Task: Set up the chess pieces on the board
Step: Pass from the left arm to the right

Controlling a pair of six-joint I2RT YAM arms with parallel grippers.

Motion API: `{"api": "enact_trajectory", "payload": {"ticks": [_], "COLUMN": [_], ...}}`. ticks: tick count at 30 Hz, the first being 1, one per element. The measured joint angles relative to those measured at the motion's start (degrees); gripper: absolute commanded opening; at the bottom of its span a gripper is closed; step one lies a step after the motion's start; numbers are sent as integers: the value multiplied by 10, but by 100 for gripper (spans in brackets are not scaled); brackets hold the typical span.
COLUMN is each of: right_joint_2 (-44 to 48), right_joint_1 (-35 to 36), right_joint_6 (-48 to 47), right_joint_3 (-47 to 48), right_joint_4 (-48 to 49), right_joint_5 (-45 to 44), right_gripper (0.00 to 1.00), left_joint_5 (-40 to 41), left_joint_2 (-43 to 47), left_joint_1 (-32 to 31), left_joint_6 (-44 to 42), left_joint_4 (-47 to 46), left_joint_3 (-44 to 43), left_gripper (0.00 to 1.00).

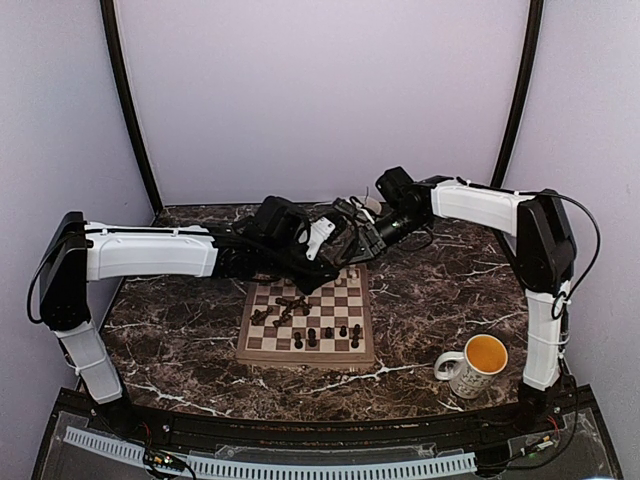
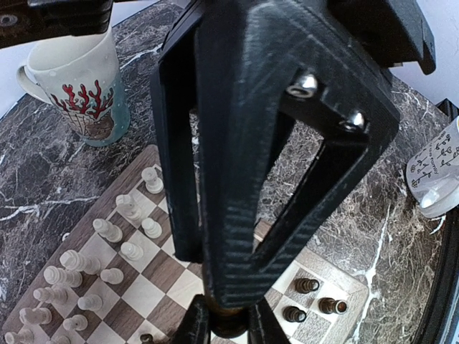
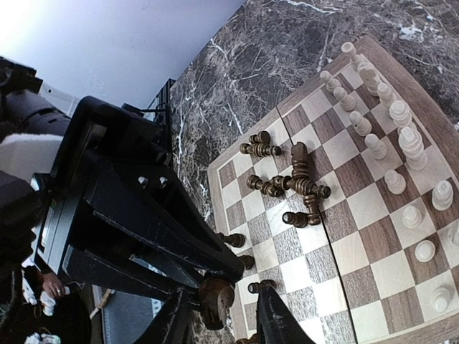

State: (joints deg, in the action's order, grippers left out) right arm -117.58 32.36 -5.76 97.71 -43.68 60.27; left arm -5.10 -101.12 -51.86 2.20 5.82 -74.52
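Observation:
The board [image 1: 305,357] lies mid-table. Both grippers meet above its far edge. My left gripper [image 1: 331,272] is shut on a dark chess piece [image 2: 229,319], which sits between its fingertips [image 2: 192,324]. My right gripper [image 1: 358,243] is open. Its fingers [image 3: 276,315] stand on either side of the same dark piece [image 3: 217,301], with a gap on one side. Several dark pieces lie toppled in a heap [image 3: 297,179] on the board, and others stand near its edge [image 2: 315,294]. The cream-white pieces [image 3: 401,122] stand in rows along the far side [image 2: 129,208].
A white mug with a yellow inside [image 1: 478,363] stands on the marble at the front right and also shows in the left wrist view [image 2: 437,179]. A second mug with a red coral pattern [image 2: 79,86] stands behind the board's far edge. Flat walls close in the back.

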Motion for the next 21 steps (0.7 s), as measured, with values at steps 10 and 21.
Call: {"api": "enact_trajectory", "payload": {"ticks": [10, 21], "right_joint_2": [0, 15], "right_joint_1": [5, -19], "right_joint_6": [6, -13], "right_joint_3": [0, -10], "right_joint_4": [4, 19], "right_joint_5": [10, -24], "right_gripper": [10, 7], "left_joint_5": [-1, 16], "left_joint_2": [0, 64], "left_joint_1": [0, 39], "left_joint_6": [2, 56], "left_joint_4": [-3, -59], "left_joint_3": [2, 110], "left_gripper": [29, 52]}}
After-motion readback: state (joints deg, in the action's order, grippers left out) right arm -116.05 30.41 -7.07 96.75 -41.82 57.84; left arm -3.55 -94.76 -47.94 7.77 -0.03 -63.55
